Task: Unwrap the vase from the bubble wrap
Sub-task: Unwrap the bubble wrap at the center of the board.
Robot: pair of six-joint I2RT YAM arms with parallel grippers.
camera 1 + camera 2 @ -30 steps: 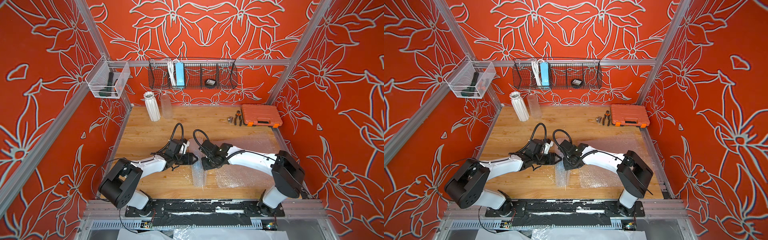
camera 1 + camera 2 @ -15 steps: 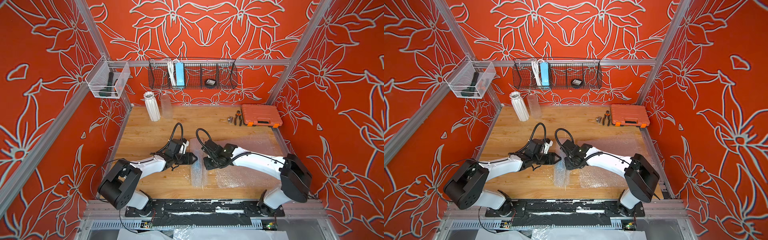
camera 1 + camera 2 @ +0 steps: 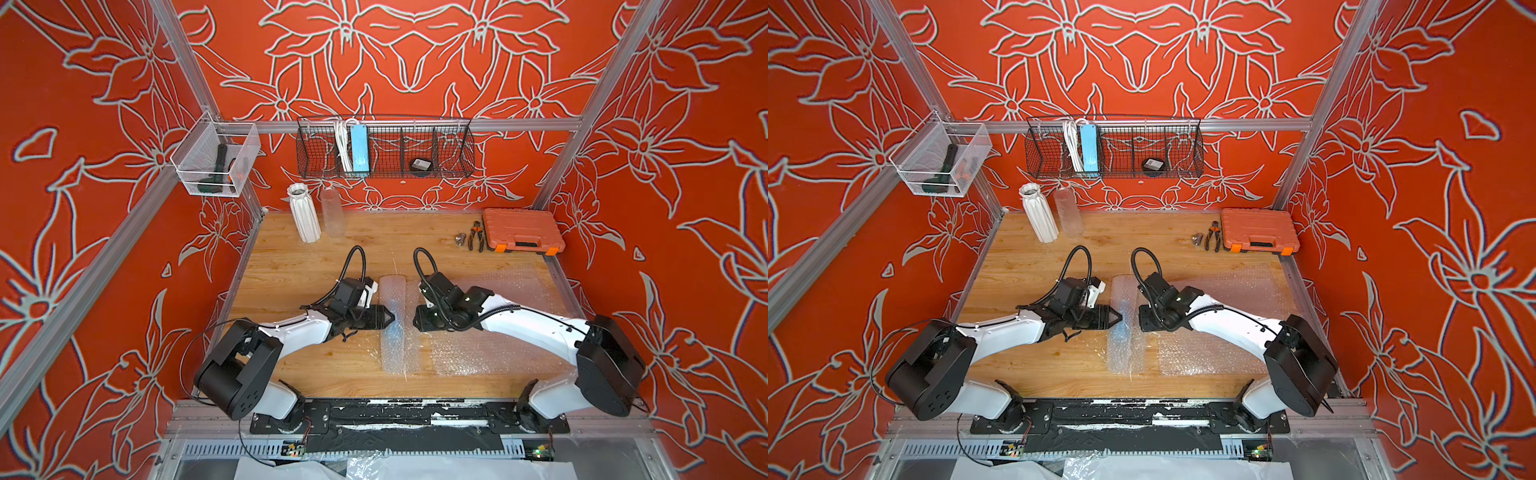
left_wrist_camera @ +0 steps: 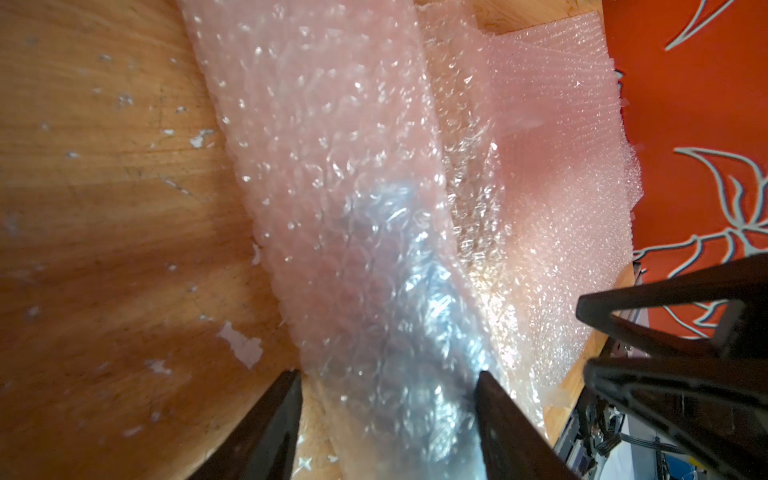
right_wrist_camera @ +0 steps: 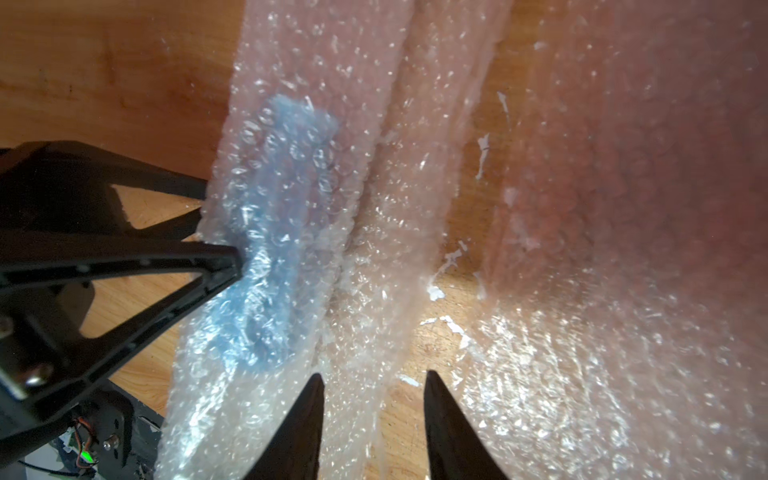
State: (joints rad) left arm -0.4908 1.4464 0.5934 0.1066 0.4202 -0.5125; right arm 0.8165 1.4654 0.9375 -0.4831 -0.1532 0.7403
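At mid-counter the bubble wrap lies as a roll running front to back. A blue object shows through it, too blurred by the bubbles to identify. The left gripper reaches in from the left, its jaws part open over the roll's left edge. The right gripper hangs just right of the roll, its jaws a narrow gap apart and holding nothing. A flat sheet of the same wrap covers the counter toward the right edge, partly hidden under the right arm.

On the back wall a black wire basket holds a blue power strip, a white cable and a black disc whose label is too small to read. A mesh bin on the left wall holds a dark tool. An orange tool case sits shut at the back right corner with pliers beside it. A white ribbed vase and a clear bottle stand at the back left corner.
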